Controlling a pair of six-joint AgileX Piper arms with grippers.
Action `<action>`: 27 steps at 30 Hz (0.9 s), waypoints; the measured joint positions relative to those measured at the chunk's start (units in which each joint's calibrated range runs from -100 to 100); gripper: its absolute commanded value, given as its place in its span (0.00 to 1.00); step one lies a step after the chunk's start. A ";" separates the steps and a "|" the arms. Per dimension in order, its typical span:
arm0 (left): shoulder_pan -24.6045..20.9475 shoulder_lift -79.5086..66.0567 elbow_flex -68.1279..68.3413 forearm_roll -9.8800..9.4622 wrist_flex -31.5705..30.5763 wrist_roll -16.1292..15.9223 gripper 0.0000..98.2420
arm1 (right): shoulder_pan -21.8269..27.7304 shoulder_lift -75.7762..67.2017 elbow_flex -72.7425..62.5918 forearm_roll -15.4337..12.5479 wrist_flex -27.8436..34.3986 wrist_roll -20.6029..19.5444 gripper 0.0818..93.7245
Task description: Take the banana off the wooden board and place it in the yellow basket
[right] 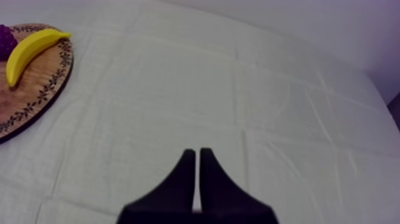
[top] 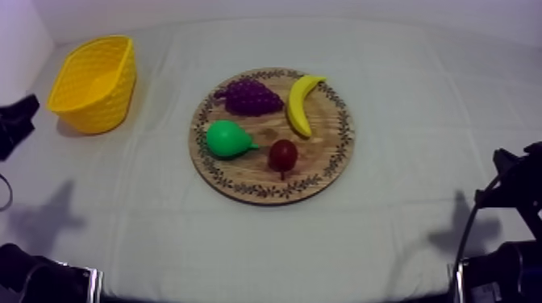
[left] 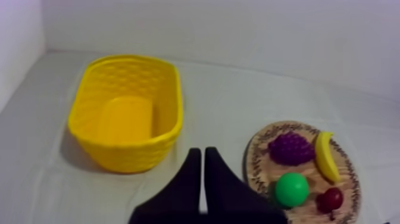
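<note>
Nothing of the task is done: no grasp made, no carry begun, every step outstanding. Nearest, both arms are at their own sides of the table (top: 419, 121), well apart from the work. The left gripper (left: 199, 150) has its fingers together in a narrow wedge, holding nothing, aimed between basket and board. The right gripper (right: 196, 151) is likewise closed on nothing, over bare cloth. Further in, the banana (top: 300, 105) lies on the wooden board (top: 242, 187), in its far right part, just beside the grapes (top: 250, 97), with the pear (top: 228, 139) and small red fruit (top: 282, 153) nearer. Farthest, at the left, the yellow basket (top: 93, 80) stands empty.
</note>
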 measured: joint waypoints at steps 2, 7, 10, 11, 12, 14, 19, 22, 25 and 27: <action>1.44 5.20 -6.00 0.00 1.40 0.19 0.01 | 0.00 0.00 0.00 0.00 0.00 0.00 0.01; 5.19 18.20 -20.98 0.00 7.42 0.08 0.02 | 0.00 0.00 0.00 0.00 0.00 0.00 0.01; 7.25 25.81 -29.67 1.00 10.68 -0.76 0.02 | 0.00 0.00 0.00 0.00 0.00 0.00 0.01; 7.90 28.50 -32.75 1.49 11.87 -1.16 0.02 | 0.00 0.00 0.00 0.00 0.00 0.00 0.01; 8.55 31.18 -35.74 2.04 12.80 -1.40 0.02 | 0.00 0.00 0.00 0.00 0.00 0.00 0.01; 9.93 36.52 -41.48 2.88 14.86 -1.58 0.02 | 0.00 0.00 0.00 0.00 0.00 0.00 0.01; 12.82 47.40 -53.08 4.90 18.66 -2.22 0.02 | 0.00 0.00 0.00 0.00 0.00 0.00 0.01; 14.40 53.23 -59.32 5.80 20.42 -2.37 0.02 | 0.00 0.00 0.00 0.00 0.00 0.00 0.01; 16.01 57.85 -63.60 6.26 21.38 -2.01 0.04 | 0.00 0.00 0.00 0.00 0.00 0.00 0.01; 17.02 61.04 -66.08 6.53 22.42 -1.75 0.06 | 0.00 0.00 0.00 0.00 0.00 0.00 0.01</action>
